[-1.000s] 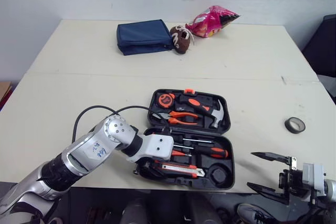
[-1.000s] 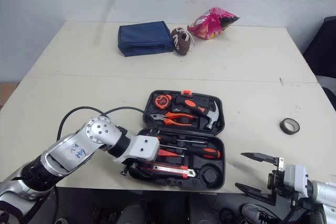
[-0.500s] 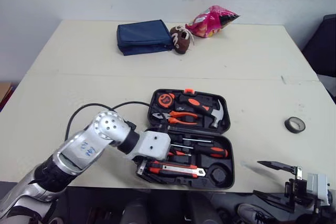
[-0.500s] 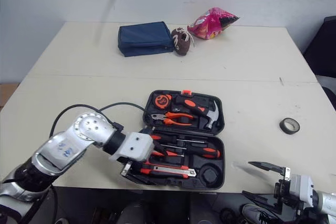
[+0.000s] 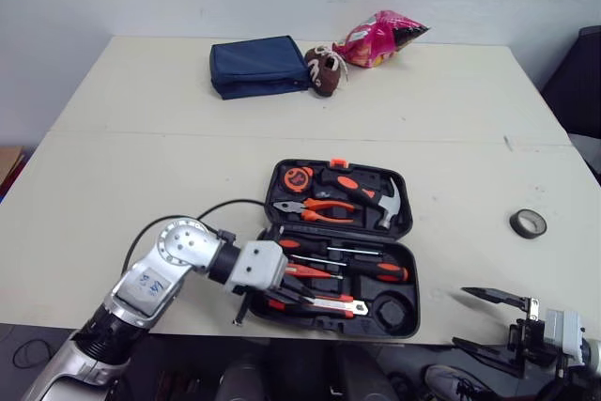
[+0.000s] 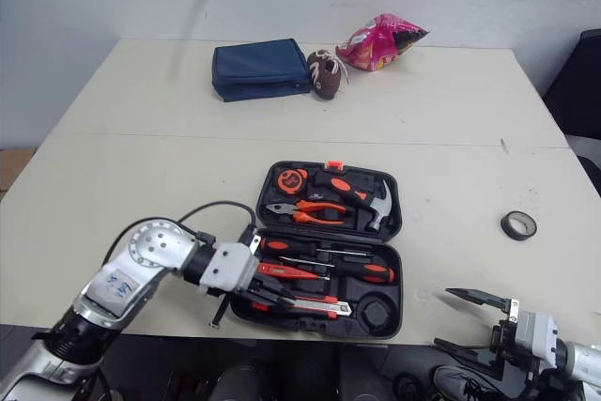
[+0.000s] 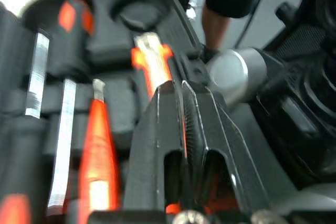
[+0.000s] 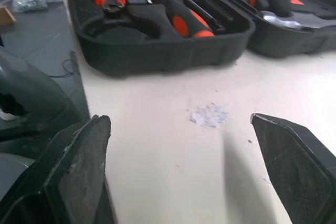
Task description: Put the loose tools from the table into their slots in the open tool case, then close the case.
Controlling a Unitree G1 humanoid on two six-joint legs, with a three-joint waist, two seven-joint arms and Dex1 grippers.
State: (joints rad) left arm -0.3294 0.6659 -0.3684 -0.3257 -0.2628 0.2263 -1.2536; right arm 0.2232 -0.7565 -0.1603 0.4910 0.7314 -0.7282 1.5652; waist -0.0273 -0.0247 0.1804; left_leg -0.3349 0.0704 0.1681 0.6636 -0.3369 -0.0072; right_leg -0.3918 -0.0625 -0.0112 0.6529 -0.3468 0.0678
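Left wrist view: with the fingers of the left gripper closed on nothing, the utility knife should be pressed flat into its slot.

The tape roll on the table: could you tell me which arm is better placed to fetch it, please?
Right. The tape roll lies right of the case, on the side of the open right gripper; the left gripper is at the case's left end.

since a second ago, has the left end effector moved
Yes. The left end effector has risen a little and turned, with its wrist now sitting at the near-left corner of the tool case, which has not shifted.
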